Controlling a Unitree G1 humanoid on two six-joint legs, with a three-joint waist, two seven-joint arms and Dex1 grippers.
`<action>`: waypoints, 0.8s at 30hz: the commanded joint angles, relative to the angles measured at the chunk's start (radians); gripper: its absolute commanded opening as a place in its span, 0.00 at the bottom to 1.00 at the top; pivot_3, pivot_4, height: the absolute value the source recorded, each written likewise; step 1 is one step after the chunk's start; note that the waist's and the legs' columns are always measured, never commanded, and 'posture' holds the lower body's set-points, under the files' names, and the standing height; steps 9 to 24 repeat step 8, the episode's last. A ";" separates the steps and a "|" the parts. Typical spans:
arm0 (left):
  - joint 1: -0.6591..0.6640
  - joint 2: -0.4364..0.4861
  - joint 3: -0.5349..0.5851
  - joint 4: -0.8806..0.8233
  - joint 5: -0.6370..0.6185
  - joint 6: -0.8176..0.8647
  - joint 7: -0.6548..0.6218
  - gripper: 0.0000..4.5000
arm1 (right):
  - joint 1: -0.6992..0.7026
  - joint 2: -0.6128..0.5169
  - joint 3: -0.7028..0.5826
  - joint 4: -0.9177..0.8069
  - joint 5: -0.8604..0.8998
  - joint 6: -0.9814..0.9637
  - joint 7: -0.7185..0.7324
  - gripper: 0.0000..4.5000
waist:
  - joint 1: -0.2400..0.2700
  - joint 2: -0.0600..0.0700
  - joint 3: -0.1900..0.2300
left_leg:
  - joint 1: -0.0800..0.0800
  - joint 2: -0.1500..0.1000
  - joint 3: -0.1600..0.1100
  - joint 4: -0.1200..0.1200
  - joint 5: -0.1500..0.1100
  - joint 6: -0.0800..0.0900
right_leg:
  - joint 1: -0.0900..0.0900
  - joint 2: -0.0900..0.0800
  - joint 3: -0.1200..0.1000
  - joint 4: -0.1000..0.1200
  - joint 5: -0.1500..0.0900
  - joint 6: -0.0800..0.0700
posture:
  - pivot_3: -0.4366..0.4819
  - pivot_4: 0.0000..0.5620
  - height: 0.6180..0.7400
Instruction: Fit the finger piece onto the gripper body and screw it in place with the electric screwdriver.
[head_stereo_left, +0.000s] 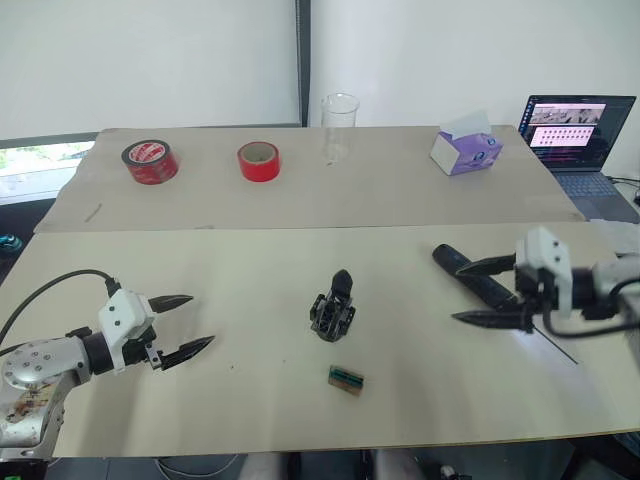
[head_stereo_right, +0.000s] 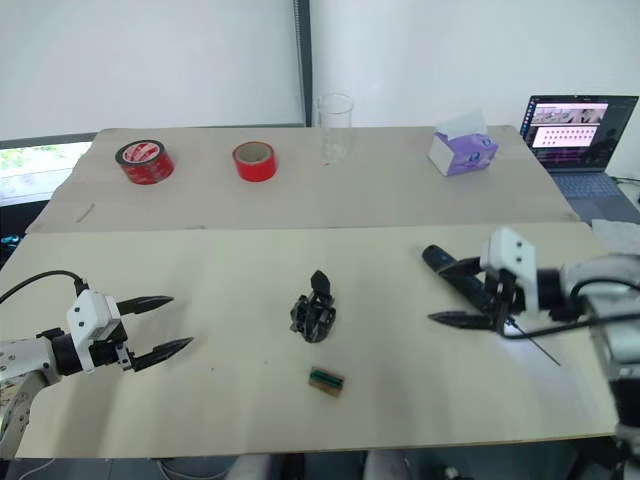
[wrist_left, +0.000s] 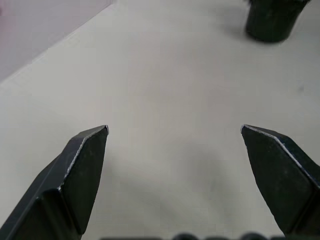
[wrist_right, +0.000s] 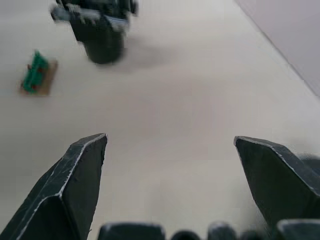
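Observation:
The gripper body (head_stereo_left: 335, 305) stands near the middle of the table, black, with one pointed finger sticking up; the right wrist view also shows the gripper body (wrist_right: 97, 25). The electric screwdriver (head_stereo_left: 470, 272) lies flat at the right with its thin bit (head_stereo_left: 556, 346) pointing toward the table's front. My right gripper (head_stereo_left: 478, 292) is open, its fingers either side of the screwdriver's body as seen from the head; only bare table shows between them from the wrist. Well left of the gripper body, my left gripper (head_stereo_left: 200, 320) is open and holds nothing. The finger piece is standing up on the gripper body.
A small green-and-brown block (head_stereo_left: 345, 379) lies just in front of the gripper body. At the back are two red tape rolls (head_stereo_left: 150, 160) (head_stereo_left: 259, 160), a clear glass (head_stereo_left: 340, 125), a purple tissue box (head_stereo_left: 465, 150) and a laptop (head_stereo_left: 580, 135).

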 joint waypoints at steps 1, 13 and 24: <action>0.001 -0.015 0.025 0.002 0.038 -0.076 0.039 1.00 | 0.094 0.074 -0.034 -0.122 0.049 -0.191 0.022 1.00 | 0.006 0.000 0.000 | 0.000 0.000 0.000 0.000 0.000 0.000 | 0.000 0.000 0.000 0.000 0.001 0.000 | 0.48 0.27 1.00; 0.049 -0.048 0.023 -0.033 0.034 -0.102 0.060 1.00 | 0.118 0.176 -0.016 -0.081 0.002 -0.407 -0.021 1.00 | 0.005 -0.001 0.000 | 0.002 -0.001 0.000 0.001 0.002 0.001 | 0.001 -0.001 0.000 0.001 0.004 -0.001 | 0.48 0.27 1.00; 0.049 -0.048 0.023 -0.033 0.034 -0.102 0.060 1.00 | 0.118 0.176 -0.016 -0.081 0.002 -0.407 -0.021 1.00 | 0.005 -0.001 0.000 | 0.002 -0.001 0.000 0.001 0.002 0.001 | 0.001 -0.001 0.000 0.001 0.004 -0.001 | 0.48 0.27 1.00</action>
